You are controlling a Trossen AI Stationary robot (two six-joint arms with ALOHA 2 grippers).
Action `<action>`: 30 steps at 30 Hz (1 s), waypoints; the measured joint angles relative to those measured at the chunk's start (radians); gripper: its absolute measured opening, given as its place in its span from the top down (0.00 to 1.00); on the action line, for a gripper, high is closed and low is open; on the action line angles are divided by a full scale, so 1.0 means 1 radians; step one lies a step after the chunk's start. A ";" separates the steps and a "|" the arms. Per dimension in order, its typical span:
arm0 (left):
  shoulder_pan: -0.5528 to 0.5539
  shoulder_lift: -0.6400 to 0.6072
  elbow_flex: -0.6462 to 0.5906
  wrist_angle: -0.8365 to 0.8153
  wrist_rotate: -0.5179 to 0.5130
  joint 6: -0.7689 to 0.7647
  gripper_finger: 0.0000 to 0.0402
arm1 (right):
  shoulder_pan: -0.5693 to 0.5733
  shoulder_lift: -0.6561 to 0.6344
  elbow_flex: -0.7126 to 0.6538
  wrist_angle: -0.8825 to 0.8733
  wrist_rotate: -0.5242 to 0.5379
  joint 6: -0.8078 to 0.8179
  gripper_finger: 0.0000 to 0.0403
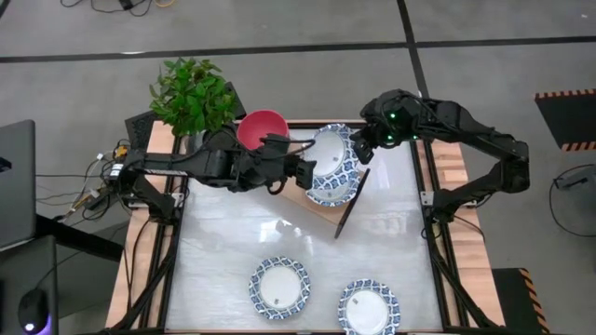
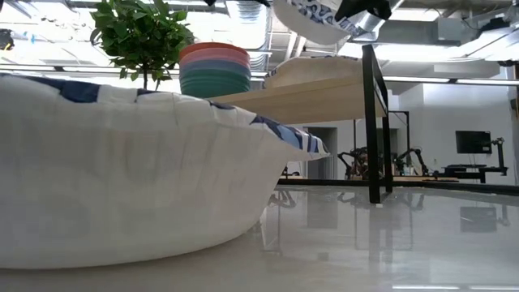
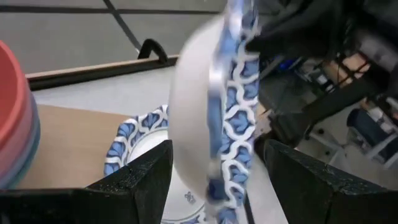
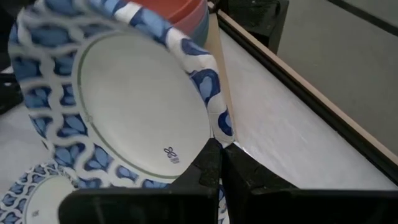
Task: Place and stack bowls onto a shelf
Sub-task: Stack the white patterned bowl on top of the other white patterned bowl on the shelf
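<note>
The scene was a robotics lab or workshop, not a home. A white table (image 1: 307,242) with wooden edges stood on a grey concrete floor (image 1: 279,28) marked with dark lines, loose cables (image 1: 98,172) trailing off its left edge beside a laptop (image 1: 14,181). Beyond the table's far edge were exposed ceiling ducts (image 2: 259,32), another robot arm rig (image 2: 365,162) and a dark monitor (image 2: 473,142) on a stand.

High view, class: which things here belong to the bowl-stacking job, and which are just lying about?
Job: held patterned bowl; patterned bowl on shelf; two patterned bowls on table; coloured stack; shelf; left gripper; right gripper.
Lying about: plant; laptop.
</note>
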 joint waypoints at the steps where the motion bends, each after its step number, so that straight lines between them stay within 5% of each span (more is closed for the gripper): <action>1: 0.000 -0.001 0.001 -0.001 -0.004 -0.005 0.41 | 0.000 0.001 -0.001 -0.002 0.000 0.000 0.93; 7: 0.000 0.000 0.000 -0.006 0.000 -0.012 0.49 | 0.000 -0.001 -0.001 0.000 0.000 0.000 0.93; 19: 0.000 -0.001 0.000 -0.016 -0.003 -0.031 0.89 | 0.001 -0.002 -0.001 -0.005 0.000 -0.002 0.90; 25: 0.000 -0.001 0.000 -0.015 0.004 -0.053 0.99 | 0.001 -0.003 -0.001 -0.078 -0.039 -0.036 0.80; 30: -0.006 -0.001 0.000 -0.036 0.067 -0.236 1.00 | 0.002 -0.013 -0.001 -0.155 -0.042 -0.070 0.65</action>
